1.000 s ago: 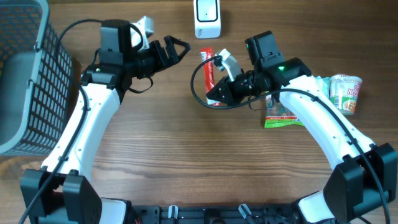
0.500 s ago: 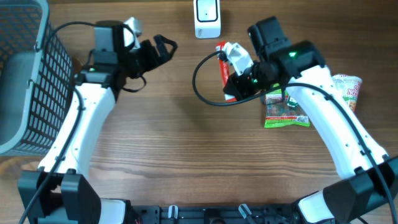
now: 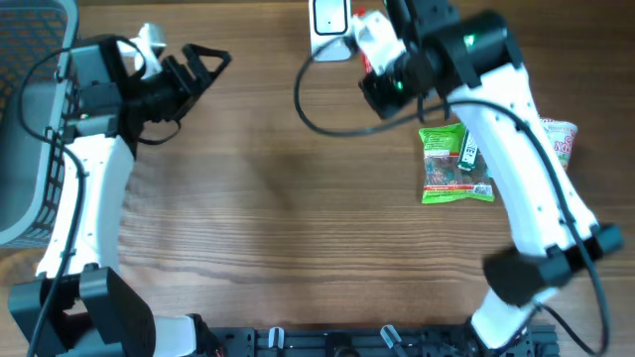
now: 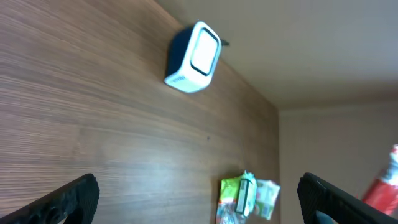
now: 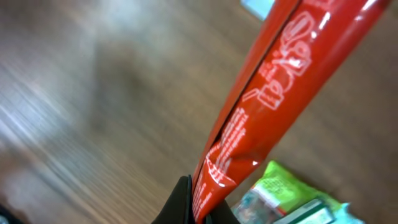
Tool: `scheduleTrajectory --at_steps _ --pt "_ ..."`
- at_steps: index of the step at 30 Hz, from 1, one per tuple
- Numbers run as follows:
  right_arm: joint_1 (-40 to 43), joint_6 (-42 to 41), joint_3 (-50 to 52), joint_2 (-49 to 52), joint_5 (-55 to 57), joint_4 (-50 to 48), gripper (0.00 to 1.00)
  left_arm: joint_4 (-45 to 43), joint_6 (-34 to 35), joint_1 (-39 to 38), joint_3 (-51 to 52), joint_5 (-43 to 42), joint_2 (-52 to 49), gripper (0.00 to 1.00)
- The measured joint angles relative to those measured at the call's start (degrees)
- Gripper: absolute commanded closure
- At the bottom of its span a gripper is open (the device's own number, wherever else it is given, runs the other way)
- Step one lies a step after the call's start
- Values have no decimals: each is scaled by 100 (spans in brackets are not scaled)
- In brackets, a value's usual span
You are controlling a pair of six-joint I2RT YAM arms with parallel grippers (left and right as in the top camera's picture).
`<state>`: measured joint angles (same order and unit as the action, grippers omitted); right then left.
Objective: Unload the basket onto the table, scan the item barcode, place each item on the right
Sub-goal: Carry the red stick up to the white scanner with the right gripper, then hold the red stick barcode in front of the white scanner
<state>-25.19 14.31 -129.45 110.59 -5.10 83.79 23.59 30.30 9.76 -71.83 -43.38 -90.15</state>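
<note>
My right gripper (image 5: 198,208) is pressed together on the lower end of the red stick packet (image 5: 273,93), holding it off the table at the far edge, just beside the white barcode scanner (image 3: 330,20).

The pinch is at one tip only, so the long, glossy packet could pivot or slide out if I swing my wrist sharply. I cannot tell which face carries the barcode. If it points away from the scanner window, the pass will read nothing. Pushing closer risks knocking the scanner, which stands loose.

My left gripper (image 3: 206,61) is spread wide and empty near the far left corner, well clear. The black cable (image 3: 303,99) loops beside my right wrist and could drag across the scanner. The green snack packet (image 3: 454,164) and the noodle cup (image 3: 561,139) lie toward the right edge, and the basket (image 3: 25,149) at the left edge; none blocks the way.
</note>
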Motion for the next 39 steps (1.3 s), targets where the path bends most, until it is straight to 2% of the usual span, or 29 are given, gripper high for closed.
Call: scheduleTrajectory --at_steps 4,9,13,21,23,31,39 --pt "0 68 -1130 671 188 9 96 -2 4 131 0 256 -17 0" --pt "-2 129 -1268 1224 846 -629 96 2 9 129 0 697 -22 0" --pt "0 275 -1290 1967 1930 -1709 96 0 22 129 0 826 -24 0" --pt "0 1683 -1285 3292 3888 -3585 96 0 22 129 0 905 -28 0" --pt "0 2100 -1285 3526 4210 -3764 96 0 22 129 0 905 -28 0" --pt "0 3746 -1285 4157 4481 -4153 96 0 24 129 0 907 -28 0" --pt "-42 4402 -1285 4481 4347 -4299 96 0 22 129 0 907 -28 0"
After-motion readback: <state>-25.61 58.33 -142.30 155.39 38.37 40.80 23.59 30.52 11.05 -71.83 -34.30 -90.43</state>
